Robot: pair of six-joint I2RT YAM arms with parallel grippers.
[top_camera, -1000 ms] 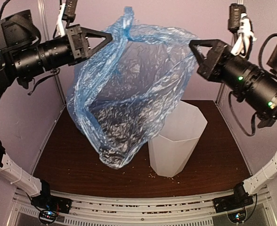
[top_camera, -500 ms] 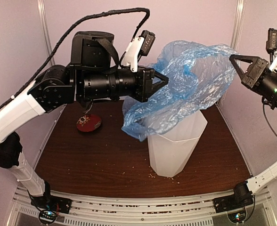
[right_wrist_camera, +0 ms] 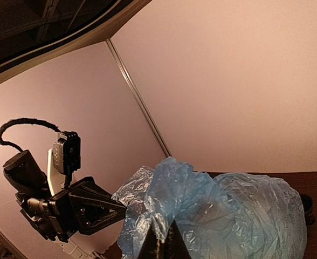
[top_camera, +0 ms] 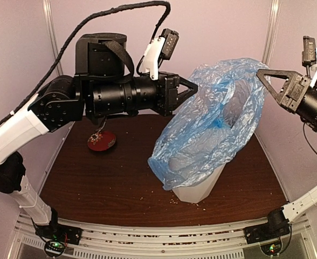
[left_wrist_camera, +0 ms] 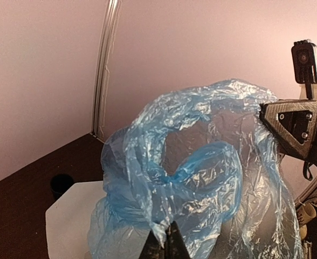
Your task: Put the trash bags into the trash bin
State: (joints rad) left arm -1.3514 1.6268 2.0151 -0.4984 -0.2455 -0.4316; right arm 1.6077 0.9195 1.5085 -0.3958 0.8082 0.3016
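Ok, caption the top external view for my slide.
Left gripper and right gripper hold the blue trash bag draped over the white trash bin.

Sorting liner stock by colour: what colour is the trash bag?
The trash bag is translucent light blue, clearest in the left wrist view.

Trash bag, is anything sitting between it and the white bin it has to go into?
Nothing visible. The trash bag drapes over the top of the trash bin, pinched at opposite edges by the left gripper and right gripper. The red dish sits well off to the left.
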